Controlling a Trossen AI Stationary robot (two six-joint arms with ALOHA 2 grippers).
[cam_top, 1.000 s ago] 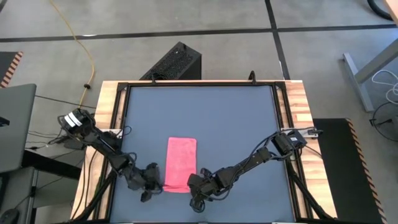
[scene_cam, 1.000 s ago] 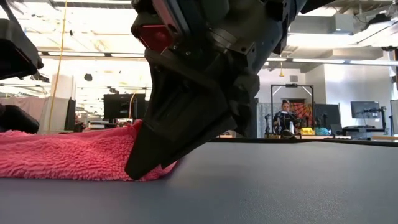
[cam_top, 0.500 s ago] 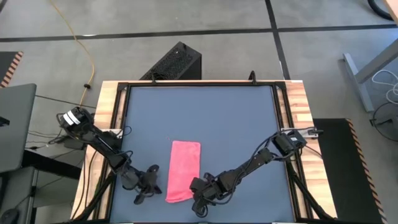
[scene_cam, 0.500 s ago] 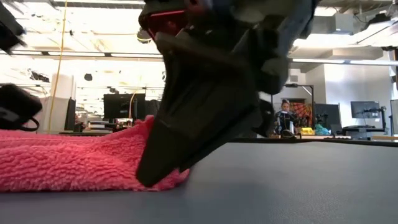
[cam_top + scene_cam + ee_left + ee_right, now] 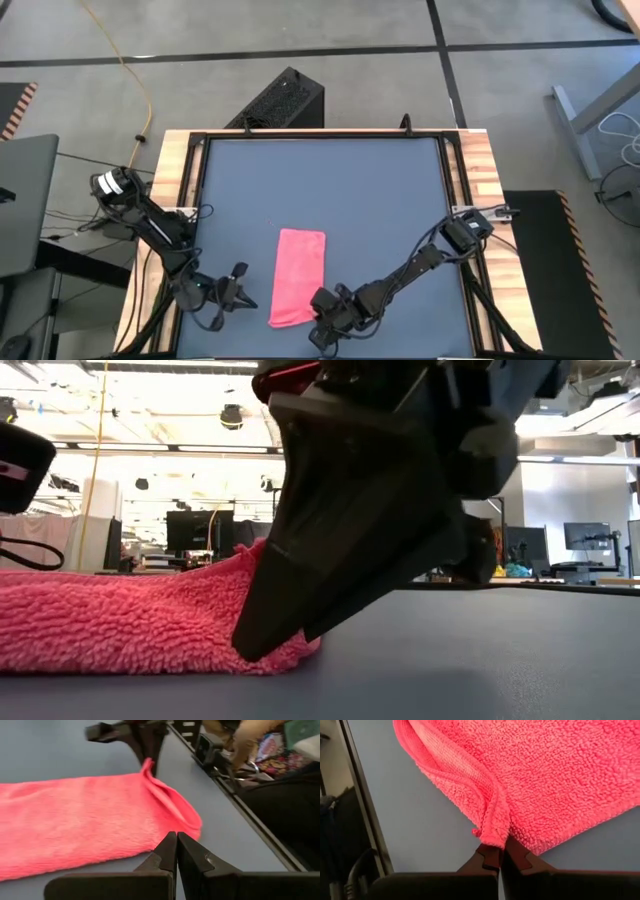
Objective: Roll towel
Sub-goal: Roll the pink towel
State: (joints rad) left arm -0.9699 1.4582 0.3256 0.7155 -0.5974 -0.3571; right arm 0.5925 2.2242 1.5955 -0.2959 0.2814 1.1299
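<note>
The bright pink towel [image 5: 299, 275] lies lengthwise on the dark grey table [image 5: 380, 190], near its front edge; most of it rests flat. My right gripper [image 5: 318, 303] is shut on the towel's near right corner, which stands up in a fold [image 5: 150, 775]. My left gripper [image 5: 238, 284] is shut and empty, just left of the towel's near end. In the left wrist view its fingertips [image 5: 176, 845] overlap the towel's long edge [image 5: 100, 857]. My right gripper pinches the towel's hemmed edge at its near right corner [image 5: 492, 832] between its two fingers. The fingers [image 5: 262, 645] slant down from the table's right and near side. The corner is raised off the table in a small fold, and the remainder of the towel lies flat.
A black box [image 5: 282, 100] stands on the floor beyond the table's far edge. Wooden rails [image 5: 175, 170] border the table on both sides. The table's far half [image 5: 330, 180] is bare. A person [image 5: 460, 545] shows far off in the room.
My left gripper has risen higher above the table. My right gripper has moved a little toward the right and near edges with the corner. The towel has slid slightly right, its near right corner raised higher.
</note>
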